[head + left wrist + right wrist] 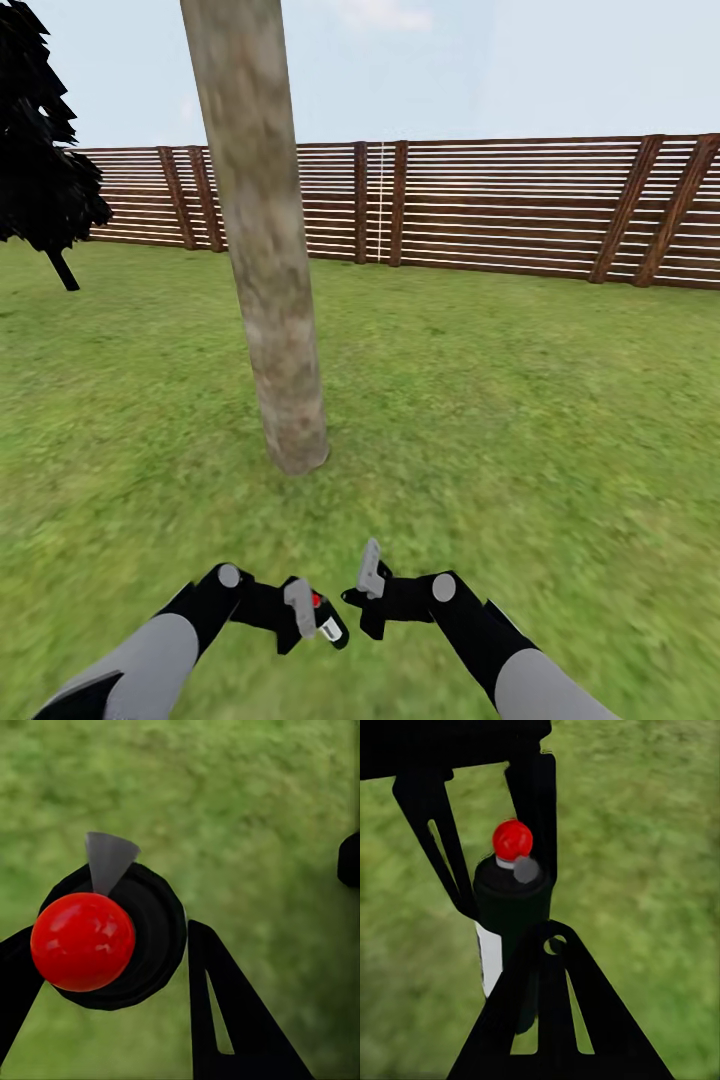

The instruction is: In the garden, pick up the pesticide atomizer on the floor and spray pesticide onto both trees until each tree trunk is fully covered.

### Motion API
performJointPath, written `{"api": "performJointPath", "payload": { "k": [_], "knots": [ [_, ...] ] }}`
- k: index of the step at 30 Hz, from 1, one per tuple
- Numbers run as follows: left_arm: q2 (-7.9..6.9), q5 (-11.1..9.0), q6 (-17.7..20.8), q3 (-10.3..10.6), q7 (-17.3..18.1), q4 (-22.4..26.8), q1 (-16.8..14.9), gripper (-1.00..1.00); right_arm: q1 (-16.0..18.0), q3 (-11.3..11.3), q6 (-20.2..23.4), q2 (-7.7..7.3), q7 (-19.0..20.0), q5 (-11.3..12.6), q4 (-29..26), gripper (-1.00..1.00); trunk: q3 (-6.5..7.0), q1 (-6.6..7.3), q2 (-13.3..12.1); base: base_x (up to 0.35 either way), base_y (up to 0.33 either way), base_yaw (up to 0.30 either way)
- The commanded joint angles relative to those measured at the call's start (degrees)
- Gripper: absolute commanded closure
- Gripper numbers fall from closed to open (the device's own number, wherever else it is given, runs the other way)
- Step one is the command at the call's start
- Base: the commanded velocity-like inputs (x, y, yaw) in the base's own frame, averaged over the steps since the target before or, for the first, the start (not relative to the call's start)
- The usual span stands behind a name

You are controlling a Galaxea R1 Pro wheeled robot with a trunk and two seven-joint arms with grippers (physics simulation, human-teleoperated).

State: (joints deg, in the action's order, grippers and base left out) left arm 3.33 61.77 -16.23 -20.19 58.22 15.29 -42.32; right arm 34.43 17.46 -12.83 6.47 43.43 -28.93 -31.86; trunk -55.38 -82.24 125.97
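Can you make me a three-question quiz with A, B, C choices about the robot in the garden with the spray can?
1. Where is the tree trunk?
A. ahead of the grippers, left of the view's middle
B. behind the fence
C. lying flat on the grass

2. What colour is the atomizer's round top?
A. blue
B. red
C. yellow

3. What is the left gripper doing?
A. hanging open over the grass
B. pressing on the trunk
C. shut on the atomizer

Answers:
1. A: the head view shows it upright in the grass beyond both arms.
2. B: the left wrist view shows a shiny red ball on the black can.
3. C: the right wrist view shows black fingers on either side of the can.
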Motion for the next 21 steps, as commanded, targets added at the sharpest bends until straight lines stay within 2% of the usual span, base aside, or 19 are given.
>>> {"api": "performJointPath", "payload": {
  "k": [1,3,6,10,15,18,21],
  "knots": [
    [0.16,1.0,-0.2,-0.5,0.2,0.1,0.0,1.0,0.0,-0.1,-0.4,0.02,0.0,-0.6,0.0,1.0,-0.05,0.01,0.0,0.0,0.0,0.0],
    [0.25,2.2,-0.1,-0.6,-0.1,0.1,0.0,1.0,0.0,-0.1,-0.4,0.03,0.0,-0.7,0.0,1.0,-0.05,0.01,0.0,0.0,0.0,0.0],
    [0.19,2.6,-0.1,-0.6,-0.3,0.0,0.0,1.0,0.0,-0.1,-0.4,0.04,0.0,-0.7,-0.1,1.0,-0.05,0.01,0.0,0.0,0.0,0.0],
    [0.38,2.5,-0.1,-0.7,-0.5,0.0,0.0,1.0,0.0,-0.1,-0.4,0.04,0.0,-0.7,-0.1,1.0,-0.05,0.01,0.0,0.0,0.0,0.0],
    [1.37,2.5,-0.1,-0.7,-0.8,0.0,0.3,1.0,0.0,-0.1,-0.4,0.04,0.0,-0.7,-0.1,1.0,-0.05,0.01,0.0,0.0,0.0,0.0],
    [1.49,2.3,-0.1,-0.8,-3.4,-0.1,0.3,1.0,0.0,-0.1,-0.4,0.04,0.0,-0.7,-0.2,1.0,-0.05,0.01,0.0,0.0,0.0,0.0],
    [1.88,2.1,-0.1,-0.8,-4.0,-0.1,0.3,1.0,0.0,-0.1,-0.4,0.04,0.0,-0.7,-0.1,1.0,-0.05,0.01,0.0,0.0,0.0,0.0]
  ]
}}
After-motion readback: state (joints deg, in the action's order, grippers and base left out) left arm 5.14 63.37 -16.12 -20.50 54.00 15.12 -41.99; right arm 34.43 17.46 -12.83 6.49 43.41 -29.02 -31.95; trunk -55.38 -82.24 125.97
